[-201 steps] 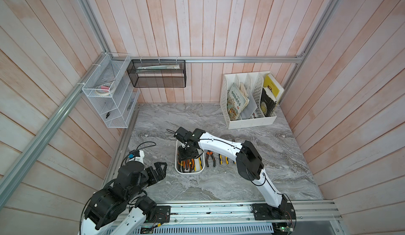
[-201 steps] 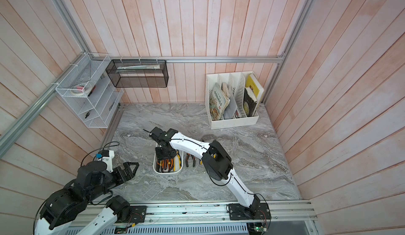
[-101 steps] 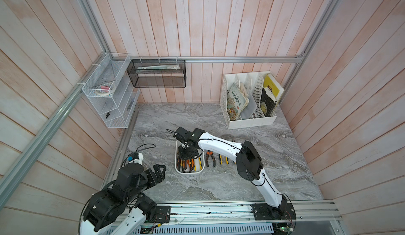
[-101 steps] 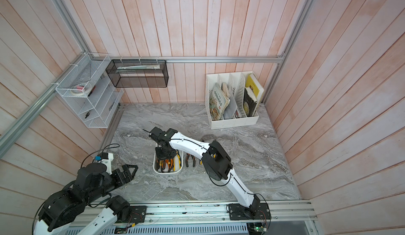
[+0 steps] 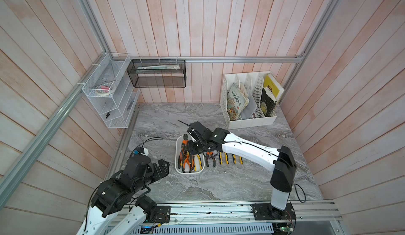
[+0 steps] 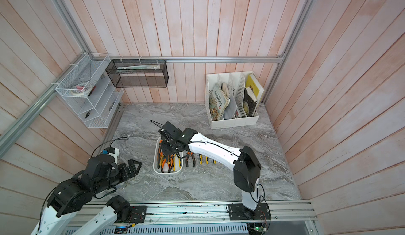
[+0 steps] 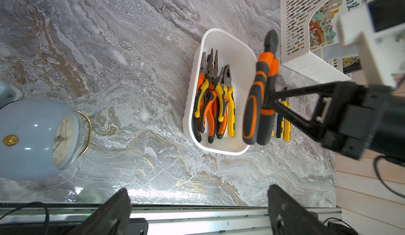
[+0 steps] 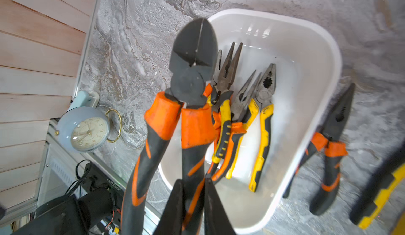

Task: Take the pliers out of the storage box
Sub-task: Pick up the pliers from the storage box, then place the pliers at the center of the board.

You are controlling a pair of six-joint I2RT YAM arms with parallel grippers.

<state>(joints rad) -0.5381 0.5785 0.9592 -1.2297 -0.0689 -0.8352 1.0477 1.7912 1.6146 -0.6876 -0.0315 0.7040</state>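
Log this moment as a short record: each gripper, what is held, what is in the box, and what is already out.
right gripper: shut on one handle of the orange-and-black cutting pliers, held clear above the storage box
left gripper: open, empty, hovering off to the side
in box: several pliers, orange and yellow handles, lying lengthwise
beside box on the table: orange-and-black pair, yellow-and-black pairs past it
task status: unfinished
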